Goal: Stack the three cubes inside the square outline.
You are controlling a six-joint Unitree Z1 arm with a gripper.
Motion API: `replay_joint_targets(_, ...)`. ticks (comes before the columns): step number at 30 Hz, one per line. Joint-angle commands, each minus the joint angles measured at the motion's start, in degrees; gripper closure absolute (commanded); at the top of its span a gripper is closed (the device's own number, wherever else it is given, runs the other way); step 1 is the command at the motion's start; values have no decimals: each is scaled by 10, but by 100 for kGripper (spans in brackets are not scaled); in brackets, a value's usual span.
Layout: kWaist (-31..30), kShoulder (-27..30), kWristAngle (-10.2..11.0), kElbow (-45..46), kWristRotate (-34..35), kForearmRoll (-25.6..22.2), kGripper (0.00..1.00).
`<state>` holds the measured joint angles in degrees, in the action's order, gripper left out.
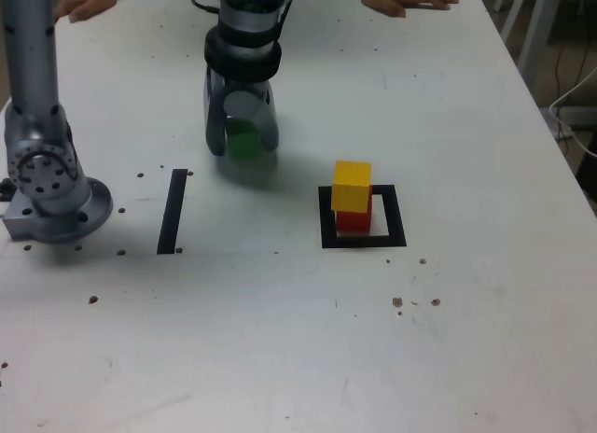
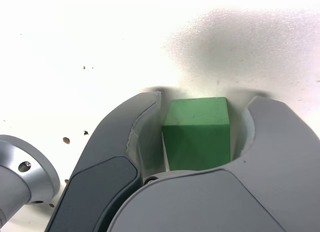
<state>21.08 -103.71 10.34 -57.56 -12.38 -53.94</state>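
Metal of the arm's base (image 1: 51, 186) fills the exterior view's left edge, its upper column cut off by the frame. No writing or label can be read anywhere. Right of it lies a straight black strip (image 1: 173, 211) on the white worktop (image 1: 280, 358). Next, the gripper (image 1: 242, 139) points down around the green cube (image 1: 244, 140), which rests on the worktop; the wrist view shows a jaw close on each side of it, but actual contact is hard to make out. Further right, the yellow cube (image 1: 352, 185) sits on the red cube (image 1: 353, 218) inside the square outline (image 1: 328, 239). Hands at the far edge are cropped.
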Motion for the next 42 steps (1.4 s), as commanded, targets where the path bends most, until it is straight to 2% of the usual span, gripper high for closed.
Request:
replay_joint_targets(1,-3,9,1,-4,1,3,87)
replay_joint_targets(5,-9,16,4,-8,1,5,96)
replay_joint_targets(13,-42,33,2,-29,1,-18,97)
replay_joint_targets(16,-78,50,-3,-59,8,-52,97)
replay_joint_targets(21,-146,62,-6,-139,30,-140,97)
replay_joint_targets(24,-170,60,-9,-191,35,-193,97)
replay_joint_targets(27,-178,57,-14,-222,35,-222,97)
replay_joint_targets(32,-181,45,-24,-247,35,-241,97)
replay_joint_targets(42,-199,22,-46,-281,37,-247,97)
